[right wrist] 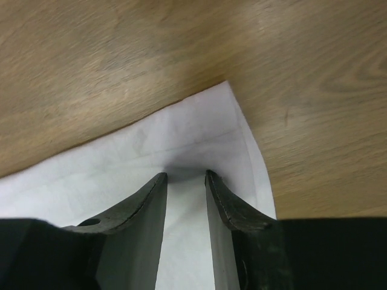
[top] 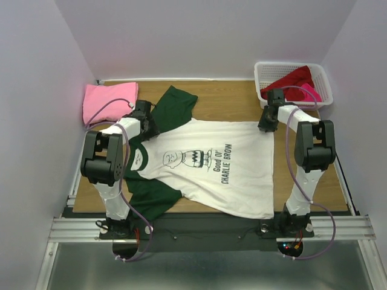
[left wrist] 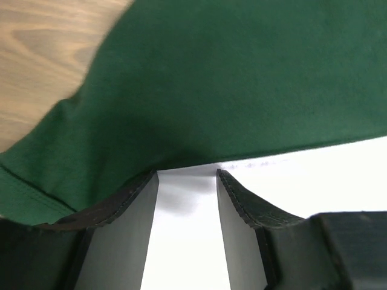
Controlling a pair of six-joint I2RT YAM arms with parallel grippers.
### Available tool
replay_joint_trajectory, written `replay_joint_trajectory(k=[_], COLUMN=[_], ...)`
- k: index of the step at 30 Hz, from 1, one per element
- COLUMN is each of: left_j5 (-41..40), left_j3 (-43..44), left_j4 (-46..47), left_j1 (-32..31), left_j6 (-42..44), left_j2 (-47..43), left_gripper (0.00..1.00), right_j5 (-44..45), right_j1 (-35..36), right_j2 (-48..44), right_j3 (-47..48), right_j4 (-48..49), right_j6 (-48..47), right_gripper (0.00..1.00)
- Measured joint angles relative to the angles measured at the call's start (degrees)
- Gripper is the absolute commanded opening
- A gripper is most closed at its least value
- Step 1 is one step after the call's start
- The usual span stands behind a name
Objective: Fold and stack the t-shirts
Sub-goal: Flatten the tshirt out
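White t-shirt [top: 242,187] | left end effector [left wrist: 187,174] part-open, touching | right end effector [right wrist: 186,174] likewise

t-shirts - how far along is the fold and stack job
Done: the pink tee lies folded at the far left. In hand: the Charlie Brown tee is spread flat, unfolded; the left gripper sits at its far sleeve seam and the right gripper at its far hem corner, jaws apart over the cloth. Left: that fold, plus the dark red tee and magenta tee in the basket.
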Motion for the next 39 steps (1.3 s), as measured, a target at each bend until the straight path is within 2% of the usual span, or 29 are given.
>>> replay_joint_trajectory(k=[11, 15, 17, 20, 22, 24, 29, 32, 33, 36, 39], left_j5=[3.8, 5.1, 5.2, 4.0, 2.8, 1.1, -1.9, -2.1, -2.0, -1.8, -1.6], left_j3=[-10.4, -18.9, -22.8, -23.6, -21.7, -16.1, 1.9, 10.1, 12.3, 16.0, 16.4], left_j4=[7.6, 7.7, 4.5, -0.3, -2.4, -4.7, -4.6, -3.9, -3.7, -3.4, -3.9], left_j1=[3.0, 3.4, 3.4, 3.4, 3.4, 3.4, 3.4, 3.4, 3.3, 3.0, 2.6], left_j6=[-3.1, -6.8, -8.8, -10.2, -9.7, -7.2, 0.8, 4.9, 5.9, 8.2, 8.9], left_j2=[-6.9, -14.8, -20.1, -24.7, -26.1, -24.9, -14.6, -8.2, -6.0, -0.1, 3.9], left_gripper=[0.56, 0.63, 0.68, 0.75, 0.80, 0.84, 0.83, 0.74, 0.66, 0.54, 0.50], right_j5=[-4.1, -5.9, -7.4, -9.6, -10.5, -11.5, -9.8, -9.7, -10.1, -10.5, -10.6], right_j1=[-2.3, -1.3, 0.1, 2.9, 4.0, 5.5, 5.8, 5.6, 5.5, 5.5, 5.5], right_j2=[-1.3, -6.3, -10.8, -16.5, -18.4, -19.4, -17.0, -12.9, -11.5, -8.3, -5.5], right_j3=[-1.0, -4.5, -6.6, -9.0, -9.6, -9.9, -7.9, -3.6, -2.4, -0.1, 0.9], right_j4=[0.3, 0.1, -0.3, -0.1, -0.2, -0.1, -0.6, -0.6, -0.6, -0.2, -0.2], right_j6=[1.0, 0.8, 0.9, 0.9, 0.8, 0.1, -2.7, -4.5, -4.8, -5.0, -5.0], right_gripper=[0.41, 0.44, 0.45, 0.46, 0.47, 0.47, 0.45, 0.42, 0.40, 0.35, 0.34])
